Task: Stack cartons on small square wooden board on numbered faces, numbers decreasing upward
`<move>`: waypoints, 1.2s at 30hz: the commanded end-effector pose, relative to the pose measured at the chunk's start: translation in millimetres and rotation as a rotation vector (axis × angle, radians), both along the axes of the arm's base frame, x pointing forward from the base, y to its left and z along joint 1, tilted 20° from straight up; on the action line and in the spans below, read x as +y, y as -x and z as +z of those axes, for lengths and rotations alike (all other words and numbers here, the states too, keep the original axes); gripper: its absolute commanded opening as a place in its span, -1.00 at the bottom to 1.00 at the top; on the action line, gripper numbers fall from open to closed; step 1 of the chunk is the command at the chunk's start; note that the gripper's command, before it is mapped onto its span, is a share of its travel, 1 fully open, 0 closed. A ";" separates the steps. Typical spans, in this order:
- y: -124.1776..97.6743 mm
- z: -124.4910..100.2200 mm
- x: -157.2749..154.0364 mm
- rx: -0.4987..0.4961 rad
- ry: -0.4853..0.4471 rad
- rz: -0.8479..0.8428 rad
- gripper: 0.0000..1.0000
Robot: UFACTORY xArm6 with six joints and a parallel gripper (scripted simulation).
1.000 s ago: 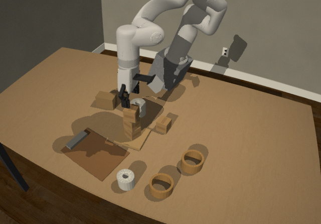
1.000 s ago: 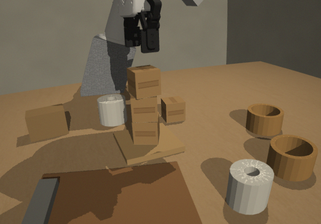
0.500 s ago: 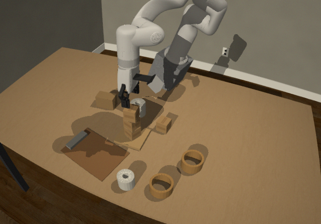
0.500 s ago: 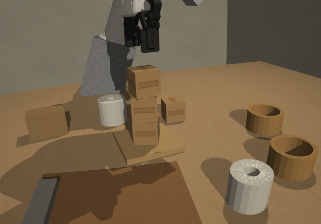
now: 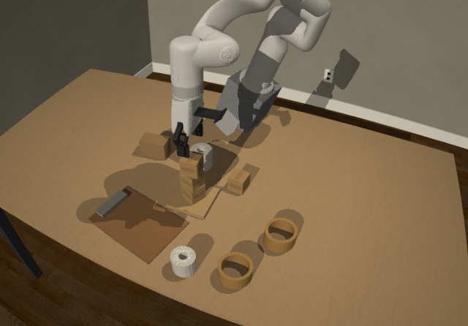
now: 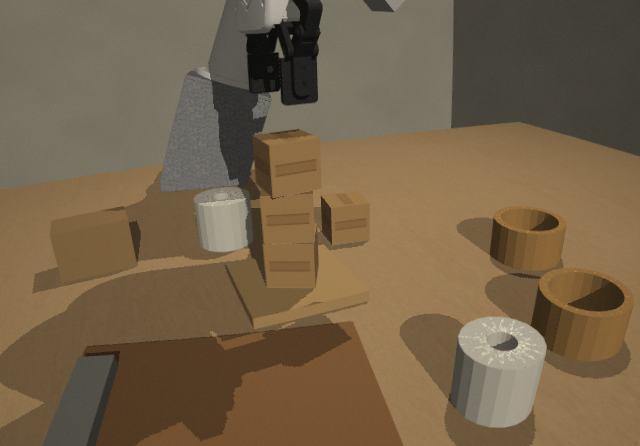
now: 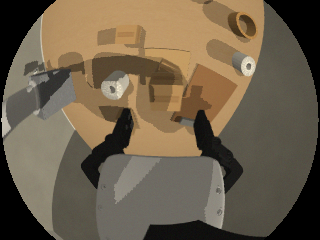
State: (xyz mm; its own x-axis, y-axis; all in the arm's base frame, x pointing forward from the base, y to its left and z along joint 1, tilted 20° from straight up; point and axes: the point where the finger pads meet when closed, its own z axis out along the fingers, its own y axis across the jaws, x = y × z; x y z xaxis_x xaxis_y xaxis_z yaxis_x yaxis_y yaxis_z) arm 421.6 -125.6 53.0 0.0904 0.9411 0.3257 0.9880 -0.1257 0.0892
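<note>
Three cube cartons stand in a column on the small wooden board: the bottom carton, the middle carton and the top carton, which sits a little askew. The column also shows in the wrist view. The fourth carton stands on the table beside the board. My gripper is open and empty, hanging clear above the top carton.
A white roll stands close behind the column, and a larger box to the left of it. A dark mat with a grey bar lies in front. Another white roll and two wooden rings stand nearer the front edge.
</note>
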 end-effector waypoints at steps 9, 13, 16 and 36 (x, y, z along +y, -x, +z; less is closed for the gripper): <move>-1.2 1.3 -0.9 -0.003 0.002 -0.001 1.00; -1.2 1.3 -0.9 -0.003 0.002 -0.001 1.00; -1.2 1.3 -0.9 -0.003 0.002 -0.001 1.00; 13.2 16.5 27.0 -0.101 0.042 0.294 1.00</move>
State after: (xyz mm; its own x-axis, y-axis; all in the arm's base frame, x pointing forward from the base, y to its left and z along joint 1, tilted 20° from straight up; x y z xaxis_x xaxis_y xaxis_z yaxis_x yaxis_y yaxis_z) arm 417.2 -116.6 57.7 -0.0098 0.9496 0.3134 0.9927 -0.0285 0.1174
